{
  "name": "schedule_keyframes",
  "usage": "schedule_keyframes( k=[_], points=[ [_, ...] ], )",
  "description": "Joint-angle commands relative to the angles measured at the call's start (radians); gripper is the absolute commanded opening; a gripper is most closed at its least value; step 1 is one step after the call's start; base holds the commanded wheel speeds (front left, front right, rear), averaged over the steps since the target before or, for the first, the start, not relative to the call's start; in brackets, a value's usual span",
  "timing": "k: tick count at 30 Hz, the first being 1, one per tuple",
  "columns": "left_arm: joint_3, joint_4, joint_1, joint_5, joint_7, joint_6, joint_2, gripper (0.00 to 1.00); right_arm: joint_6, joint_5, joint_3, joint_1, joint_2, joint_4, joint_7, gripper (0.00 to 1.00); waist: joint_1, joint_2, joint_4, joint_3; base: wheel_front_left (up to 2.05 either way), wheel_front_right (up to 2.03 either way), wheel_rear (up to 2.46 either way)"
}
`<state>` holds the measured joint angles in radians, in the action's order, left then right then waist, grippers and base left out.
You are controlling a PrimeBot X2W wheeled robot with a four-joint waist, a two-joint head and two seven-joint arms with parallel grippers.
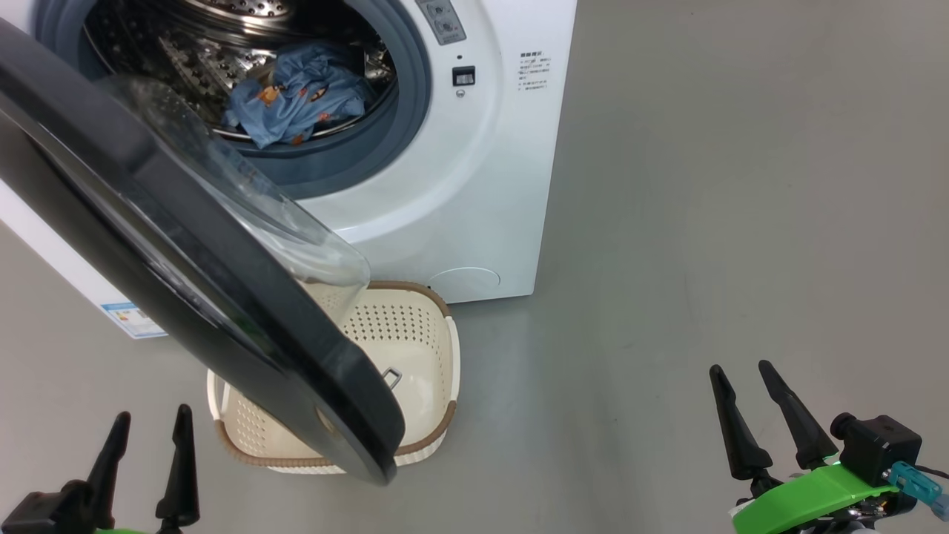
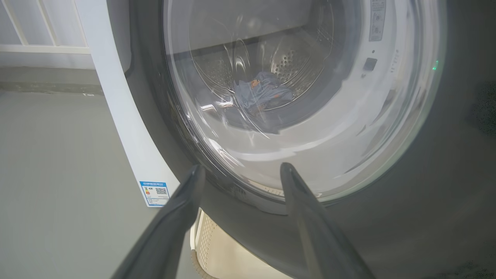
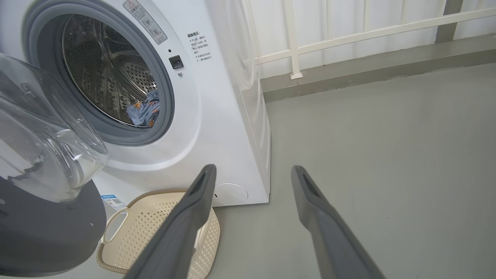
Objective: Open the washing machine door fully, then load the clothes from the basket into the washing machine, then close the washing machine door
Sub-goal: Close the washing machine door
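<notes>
The white washing machine (image 1: 460,193) stands with its black-rimmed door (image 1: 185,252) swung open over the basket (image 1: 415,334). Light-blue printed clothes (image 1: 296,96) lie in the steel drum, also seen as clothes (image 3: 145,112) and through the door glass as clothes (image 2: 263,93). The cream basket (image 3: 155,221) shows no clothes in its visible part; the door hides the rest. My left gripper (image 1: 148,415) is open at the lower left, just outside the door (image 2: 407,193). My right gripper (image 1: 741,371) is open at the lower right, over bare floor. Both hold nothing.
Grey floor (image 1: 704,185) stretches to the right of the machine. A white railing (image 3: 348,35) on a low grey kerb runs behind it. A blue label sticker (image 2: 155,192) sits low on the machine's front.
</notes>
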<state>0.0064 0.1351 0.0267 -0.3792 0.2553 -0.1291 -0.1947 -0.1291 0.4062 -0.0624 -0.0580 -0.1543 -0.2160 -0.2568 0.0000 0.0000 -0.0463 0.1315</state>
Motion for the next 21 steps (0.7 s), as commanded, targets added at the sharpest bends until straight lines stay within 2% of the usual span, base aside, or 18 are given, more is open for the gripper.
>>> schedule_keyframes(
  k=[1,13,14,15,16,17,21],
  points=[
    [0.041,-0.019,-0.012,0.010,0.006,-0.002,-0.014,1.00,-0.002,-0.014,-0.020,-0.003,-0.005,0.022,-0.005,1.00,0.0000,0.0000,0.001,0.000,0.00,0.00,0.00],
    [0.029,-0.006,-0.014,0.012,0.006,-0.002,-0.010,1.00,-0.002,-0.013,-0.028,-0.007,-0.003,0.017,-0.005,1.00,0.0000,0.0000,0.009,-0.011,0.00,0.00,0.00],
    [0.027,-0.007,-0.014,0.011,0.006,-0.002,-0.009,1.00,-0.002,-0.012,-0.034,-0.011,-0.002,0.017,-0.005,0.76,0.0000,0.0000,0.010,-0.011,0.00,0.00,0.00],
    [0.027,-0.007,-0.014,0.010,0.006,-0.002,-0.008,1.00,-0.002,-0.009,-0.040,-0.016,-0.001,0.018,-0.005,0.31,0.0000,0.0000,0.012,-0.012,0.00,0.00,0.00],
    [0.029,-0.008,-0.015,0.009,0.006,-0.002,-0.005,1.00,-0.002,-0.007,-0.047,-0.024,0.000,0.021,-0.005,0.04,0.0000,0.0000,0.014,-0.013,0.00,0.00,0.00],
    [0.034,-0.009,-0.016,0.008,0.006,-0.002,0.000,1.00,-0.002,-0.006,-0.053,-0.033,0.002,0.023,-0.005,0.00,0.0000,0.0000,0.017,-0.014,0.00,0.00,0.00],
    [0.039,-0.010,-0.017,0.011,0.006,-0.002,0.015,1.00,-0.002,0.001,-0.092,-0.080,0.014,0.054,-0.005,0.00,0.0000,0.0000,0.036,-0.023,0.00,0.00,0.00]
  ],
)
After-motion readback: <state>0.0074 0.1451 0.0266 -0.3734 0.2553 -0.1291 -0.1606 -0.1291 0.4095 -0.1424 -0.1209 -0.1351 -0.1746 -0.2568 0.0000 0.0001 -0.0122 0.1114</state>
